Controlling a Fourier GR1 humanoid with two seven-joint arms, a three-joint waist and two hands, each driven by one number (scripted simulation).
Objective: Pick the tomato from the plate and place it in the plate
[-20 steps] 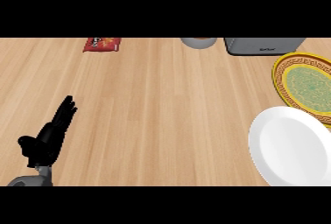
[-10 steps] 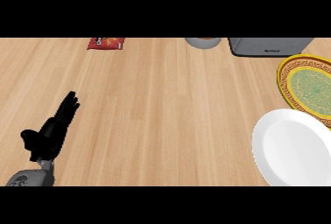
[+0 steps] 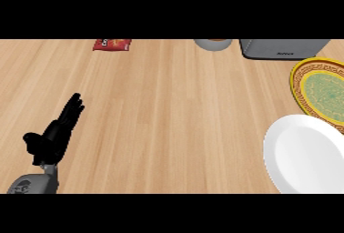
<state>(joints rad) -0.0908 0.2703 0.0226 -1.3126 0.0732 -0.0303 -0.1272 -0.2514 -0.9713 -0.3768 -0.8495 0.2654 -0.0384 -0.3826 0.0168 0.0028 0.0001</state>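
**Left hand rests flat at the counter's near corner, two plates off to the right**

The left hand (image 3: 55, 134) shows at the lower left of the head view, fingers straight and held together, thumb out to the side, holding nothing. Its grey forearm (image 3: 35, 183) comes in from the lower edge beneath it. The right hand does not show at all.

Over at the right edge lie two plates. The white plate (image 3: 302, 157) is the nearer one, its surface bare, partly cut off by the edge of the view. Just beyond it, nearly touching its rim, is the yellow-rimmed plate (image 3: 325, 88) with a green patterned centre, also bare. I see no tomato on either plate or anywhere on the wooden counter (image 3: 174, 104).

Along the far edge sit a small red packet (image 3: 111, 44), a round grey thing (image 3: 214, 44) that may be a cup or bowl, only its lower part showing, and a grey box-like appliance (image 3: 282, 48). All three are well apart from the hand.
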